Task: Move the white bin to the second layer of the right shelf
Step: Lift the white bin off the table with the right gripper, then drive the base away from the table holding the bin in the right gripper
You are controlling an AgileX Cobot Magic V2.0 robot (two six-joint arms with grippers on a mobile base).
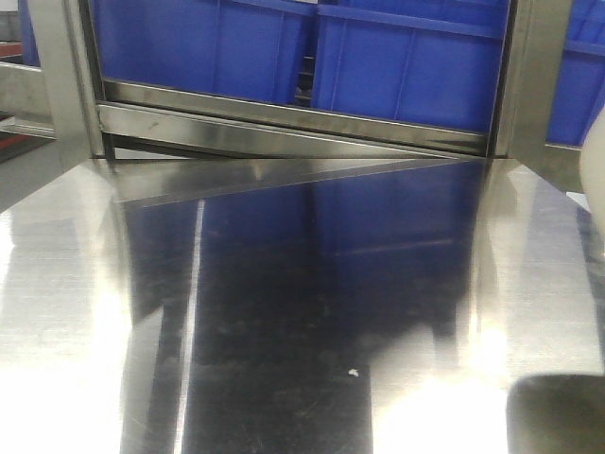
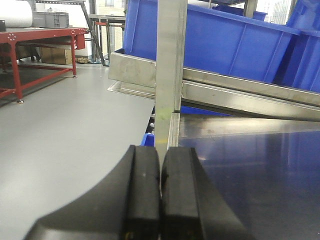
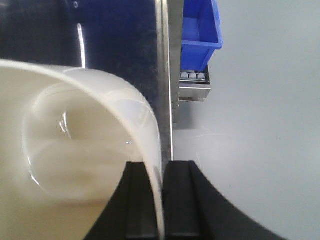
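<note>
The right gripper (image 3: 164,200) clamped the white bin (image 3: 75,150) by its wall, a carrying hold, at the right edge of the steel tabletop (image 1: 284,312); the left gripper (image 2: 161,195), jaws together and empty, seemed unneeded.

**Camera placement: three views, one steel table**

The front camera sits low and close over the steel tabletop (image 1: 302,331), facing the blue crates (image 1: 406,57) racked behind it. The left wrist camera looks forward along the left gripper (image 2: 160,155) at the table's left edge, towards an upright post (image 2: 170,75), blue crates and open floor (image 2: 65,125). The right wrist camera looks downward over the right gripper (image 3: 163,167). The white bin (image 3: 75,150) crowds its near field. All three views share the tabletop.
</note>
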